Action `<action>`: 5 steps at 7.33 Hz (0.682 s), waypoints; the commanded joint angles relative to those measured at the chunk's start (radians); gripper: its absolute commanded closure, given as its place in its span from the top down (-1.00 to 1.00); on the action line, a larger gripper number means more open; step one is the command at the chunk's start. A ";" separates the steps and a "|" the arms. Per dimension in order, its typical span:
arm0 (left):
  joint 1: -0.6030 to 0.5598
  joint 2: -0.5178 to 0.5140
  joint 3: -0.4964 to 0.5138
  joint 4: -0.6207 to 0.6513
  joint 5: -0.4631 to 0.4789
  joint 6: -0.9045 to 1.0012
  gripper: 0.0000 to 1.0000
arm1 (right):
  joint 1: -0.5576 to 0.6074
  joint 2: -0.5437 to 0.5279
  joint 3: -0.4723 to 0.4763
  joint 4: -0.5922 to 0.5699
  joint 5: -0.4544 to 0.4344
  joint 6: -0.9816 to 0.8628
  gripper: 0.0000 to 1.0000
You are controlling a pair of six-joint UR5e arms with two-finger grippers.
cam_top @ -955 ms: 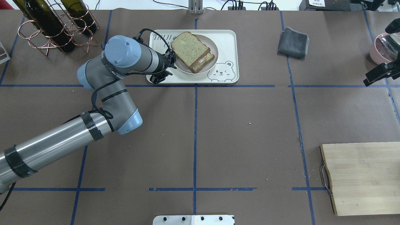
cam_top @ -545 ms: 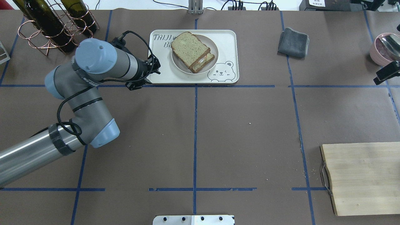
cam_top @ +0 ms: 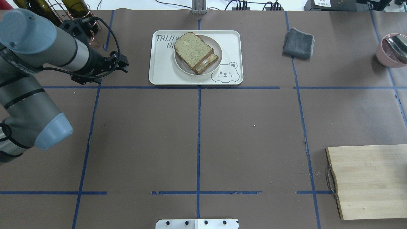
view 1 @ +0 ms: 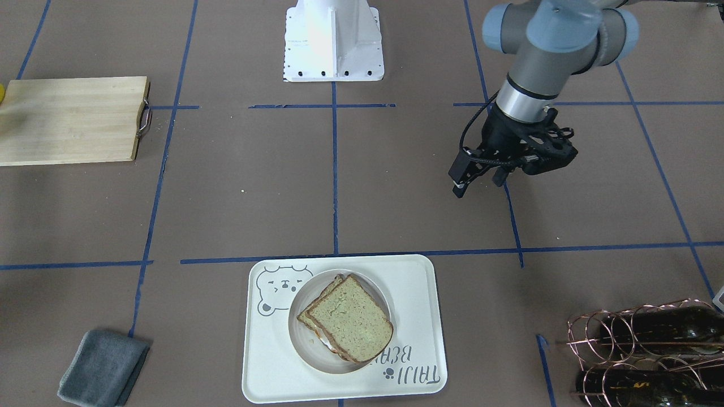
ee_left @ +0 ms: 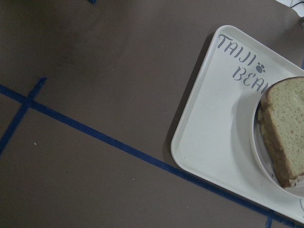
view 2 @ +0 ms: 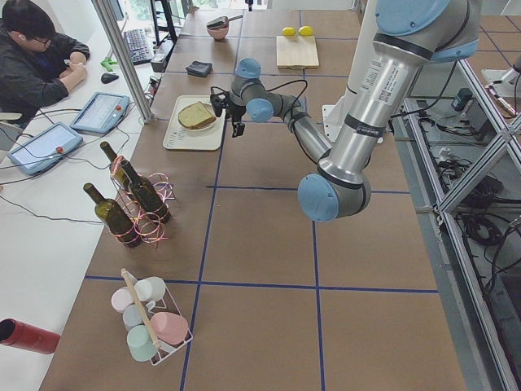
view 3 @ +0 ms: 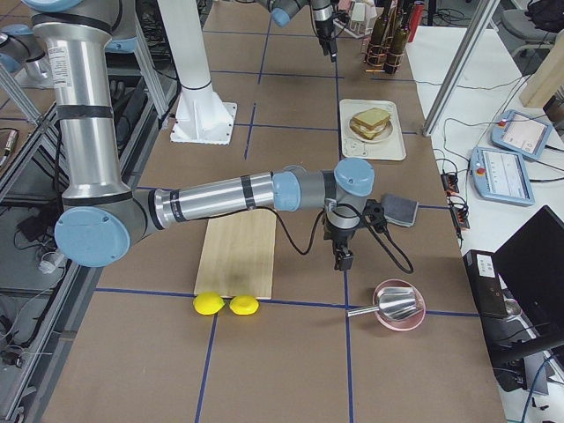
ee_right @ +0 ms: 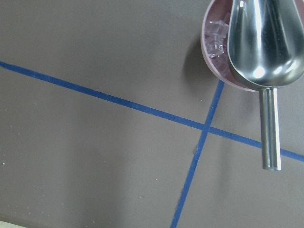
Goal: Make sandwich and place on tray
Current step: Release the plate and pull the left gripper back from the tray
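Note:
The sandwich (cam_top: 194,51), two greenish-tan bread slices with white egg showing between them, lies on a small round white dish (cam_top: 217,51) on the cream tray (cam_top: 230,41) with the bear drawing. It also shows in the front view (view 1: 350,319) on the tray (view 1: 421,294). My left gripper (cam_top: 123,65) is open and empty. It hangs above the bare table to the left of the tray, apart from it, and shows in the front view (view 1: 477,185). My right gripper (view 3: 342,258) shows only in the exterior right view, near the pink bowl. It is open and empty.
A folded grey cloth (cam_top: 299,43) lies right of the tray. A pink bowl with a metal scoop (cam_top: 392,51) sits at the far right. A wooden cutting board (cam_top: 369,181) is at the near right. A copper wine rack with bottles (view 1: 650,339) stands behind my left gripper.
My left arm has drawn back to the left, away from the tray, with the gripper open. My right gripper has slid out of the overhead view at the right edge. The sandwich has not moved.

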 commanded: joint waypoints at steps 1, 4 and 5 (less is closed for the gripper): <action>-0.165 0.118 -0.026 0.038 -0.123 0.363 1.00 | 0.057 -0.029 -0.026 -0.002 0.008 -0.054 1.00; -0.406 0.274 -0.052 0.203 -0.156 0.924 1.00 | 0.057 -0.017 -0.012 0.011 0.049 0.052 1.00; -0.475 0.306 -0.025 0.258 -0.171 1.092 1.00 | 0.057 -0.022 0.006 0.009 0.049 0.068 1.00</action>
